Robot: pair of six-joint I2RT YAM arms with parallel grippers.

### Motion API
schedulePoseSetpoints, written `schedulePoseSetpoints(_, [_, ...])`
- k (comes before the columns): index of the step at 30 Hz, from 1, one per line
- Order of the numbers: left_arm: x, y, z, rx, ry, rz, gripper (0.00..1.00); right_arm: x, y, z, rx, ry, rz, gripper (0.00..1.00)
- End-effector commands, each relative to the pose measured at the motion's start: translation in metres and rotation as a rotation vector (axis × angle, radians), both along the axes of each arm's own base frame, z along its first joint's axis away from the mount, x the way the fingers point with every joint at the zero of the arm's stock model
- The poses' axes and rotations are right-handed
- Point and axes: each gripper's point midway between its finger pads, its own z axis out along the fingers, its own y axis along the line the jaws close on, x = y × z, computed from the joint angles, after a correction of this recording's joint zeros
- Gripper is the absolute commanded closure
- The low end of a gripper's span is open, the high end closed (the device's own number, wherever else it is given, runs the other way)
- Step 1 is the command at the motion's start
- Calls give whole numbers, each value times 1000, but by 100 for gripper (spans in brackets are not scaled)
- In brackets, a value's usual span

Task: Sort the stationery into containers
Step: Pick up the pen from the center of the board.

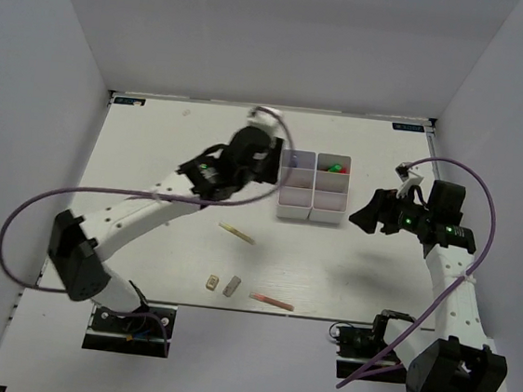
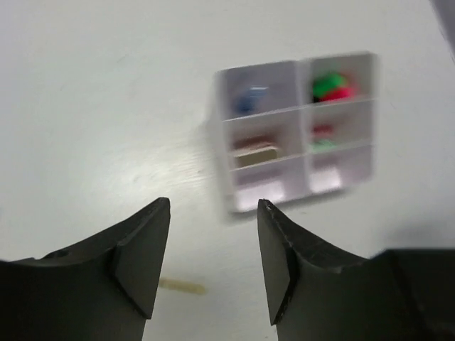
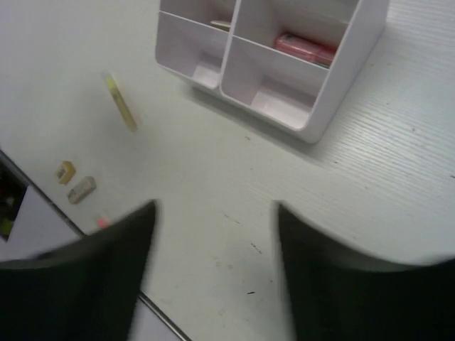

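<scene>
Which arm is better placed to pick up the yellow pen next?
Left, probably. The left gripper is open and nearer the yellow pen; the right gripper, also open, sits farther away, to the right of the compartment box.

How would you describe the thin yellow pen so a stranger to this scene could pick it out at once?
Find the white six-compartment box on the table. Just off its near left corner, a thin yellow pen lies slanted and alone. The other loose pen is pink and lies by the near edge, beside two small erasers.
</scene>
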Motion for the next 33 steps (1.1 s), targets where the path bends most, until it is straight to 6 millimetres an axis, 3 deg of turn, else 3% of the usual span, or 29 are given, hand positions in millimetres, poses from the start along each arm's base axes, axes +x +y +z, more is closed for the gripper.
schedulePoseSetpoints(1, [-20,103,-88,-150,348,547,38,-14,19,7,88,-4,128,59])
schedulePoseSetpoints(2, [-23,119,-93,-201,399,640,36,-14,20,6,93,5,128,89])
schedulePoseSetpoints(3, [-25,129,-102,-254,460,732,44,-12,19,6,90,7,122,100])
schedulePoseSetpoints(5, [-41,148,-115,-160,566,829,46,-10,17,4,84,17,107,100])
schedulePoseSetpoints(6, [-49,159,-126,-152,641,952,46,-10,17,5,83,17,107,95])
schedulePoseSetpoints(7, [-40,152,-121,-161,655,970,46,-9,16,4,76,18,101,76])
schedulePoseSetpoints(10, [-44,141,-135,-176,742,1004,46,-8,14,3,68,20,90,76])
schedulePoseSetpoints(11, [-35,132,-136,-226,734,989,46,-8,15,2,67,26,88,76])
schedulePoseSetpoints(15, [-34,119,-152,-256,809,1045,42,-7,12,2,56,20,77,74])
schedulePoseSetpoints(17, [-36,114,-168,-244,865,1070,42,-7,12,3,57,20,77,74])
schedulePoseSetpoints(20, [-35,104,-181,-262,905,1085,46,-8,13,4,56,19,81,74])
schedulePoseSetpoints(33, [-41,111,-214,-238,934,1182,45,-9,13,9,53,14,81,74])
